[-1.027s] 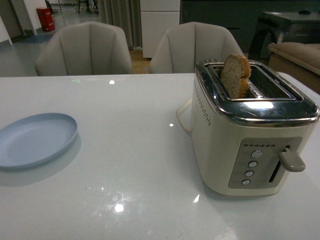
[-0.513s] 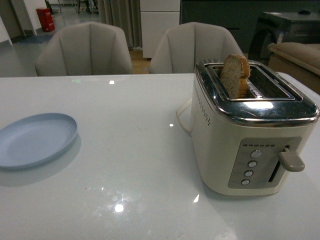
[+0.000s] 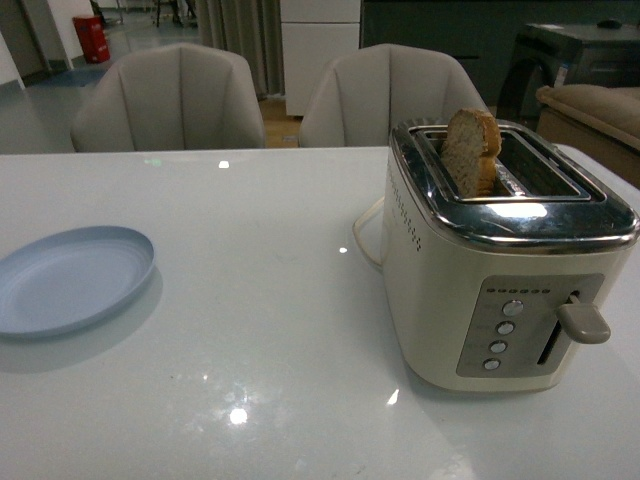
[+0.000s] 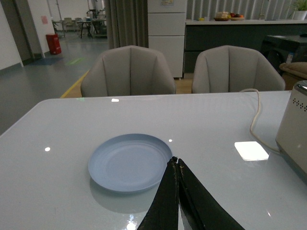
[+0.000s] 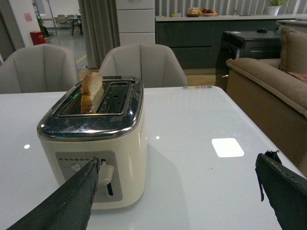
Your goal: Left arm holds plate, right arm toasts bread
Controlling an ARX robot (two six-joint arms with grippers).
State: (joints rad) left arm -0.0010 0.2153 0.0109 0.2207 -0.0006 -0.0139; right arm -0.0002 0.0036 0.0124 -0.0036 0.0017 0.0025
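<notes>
An open-plan home-style kitchen/dining area is shown: glossy white counter (image 3: 250, 300) w/ a cream toaster (image 3: 480, 270), two upholstered chairs (image 3: 170, 100) behind it, a dark cabinet run w/ a fruit bowl (image 5: 206, 10), and a beige sofa (image 5: 268, 72) nearby.

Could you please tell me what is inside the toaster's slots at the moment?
The bread stands in one slot of the toaster, its top sticking out above the rim. Its lower part is hidden inside. The other slot looks empty from above.
</notes>
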